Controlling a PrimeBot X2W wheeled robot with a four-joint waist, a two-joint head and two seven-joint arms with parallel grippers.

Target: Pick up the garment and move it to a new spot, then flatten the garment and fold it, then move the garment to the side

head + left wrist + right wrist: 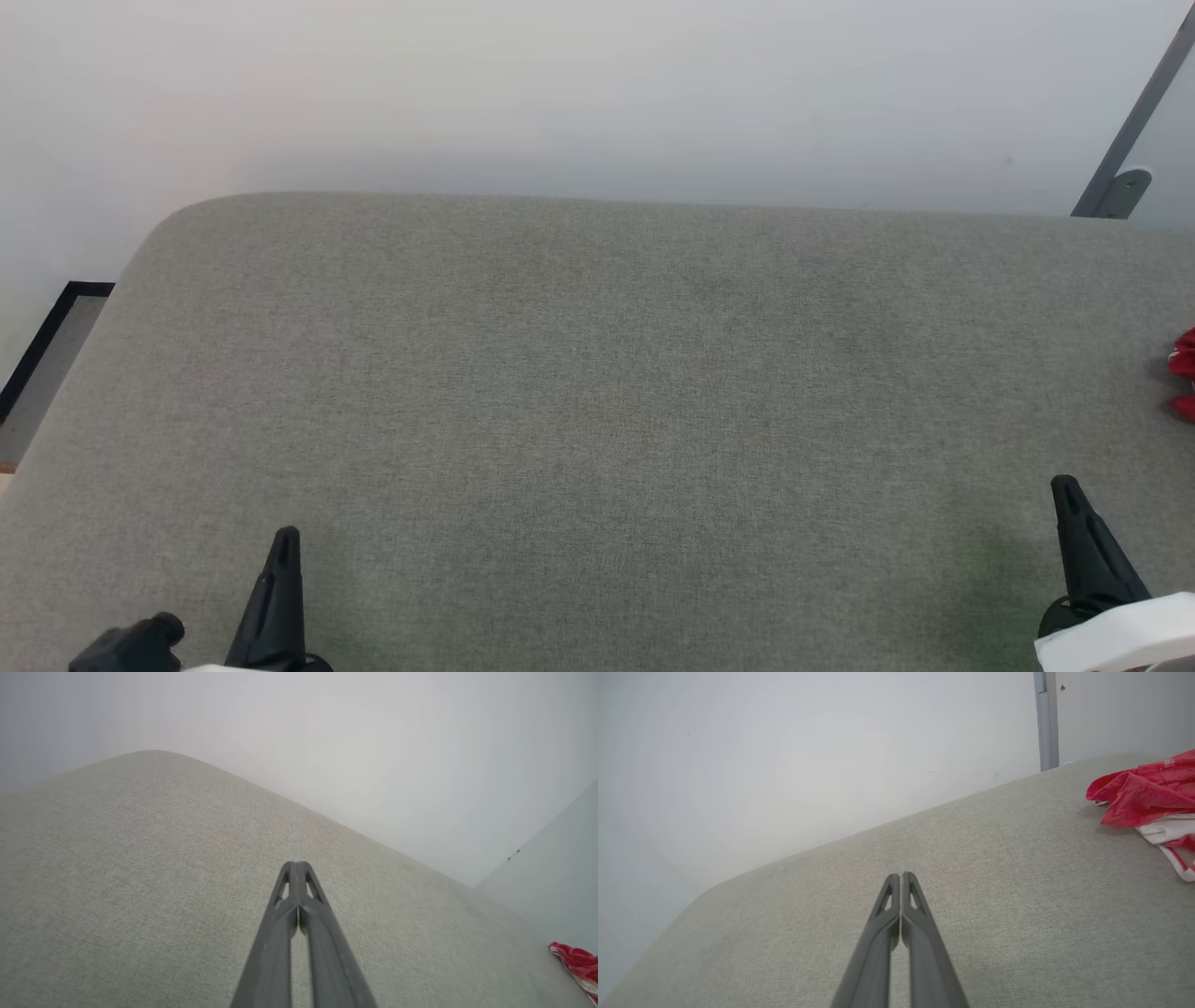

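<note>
Left gripper [286, 537] and right gripper [1064, 485], each pressed together, stand at the head view's bottom over grey upholstery [597, 373]; the garment [1186, 373] peeks in at the right edge, apart from the right gripper. Left wrist view: garment far off, lower right. Right wrist view: garment crumpled at upper right, well apart.

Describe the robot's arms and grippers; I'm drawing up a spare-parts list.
The left gripper and right gripper look alike: two long, slim, matte dark-grey fingers each, tapering to narrow tips, with a triangular cut-out near every tip. A smooth white wrist casing sits behind the right one; a rounded black part lies beside the left. I can make out no cables or markings.
</note>
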